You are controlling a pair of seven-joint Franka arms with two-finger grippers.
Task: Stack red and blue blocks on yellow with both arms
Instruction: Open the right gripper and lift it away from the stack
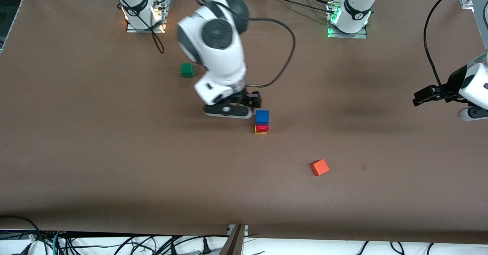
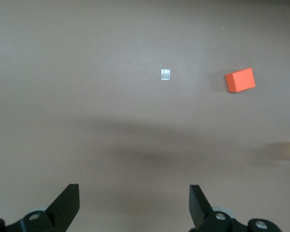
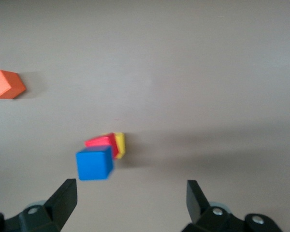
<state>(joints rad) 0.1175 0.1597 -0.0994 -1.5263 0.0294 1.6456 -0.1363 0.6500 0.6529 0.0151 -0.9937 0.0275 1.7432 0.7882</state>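
The blue block (image 1: 261,116) sits on the red block (image 1: 262,127), which sits on the yellow cube (image 1: 260,132), forming one stack near the table's middle. My right gripper (image 1: 249,100) is open and empty, up in the air well above the level of the stack's top. In the right wrist view the blue block (image 3: 94,163), red block (image 3: 101,142) and yellow cube (image 3: 120,142) lie off to one side of my open right gripper (image 3: 131,200). My left gripper (image 1: 418,99) waits open and empty over the left arm's end of the table, seen open in its wrist view (image 2: 134,203).
An orange cube (image 1: 319,167) lies nearer the front camera than the stack, toward the left arm's end; it also shows in the left wrist view (image 2: 240,79) and the right wrist view (image 3: 7,84). A green cube (image 1: 187,70) lies near the right arm's base.
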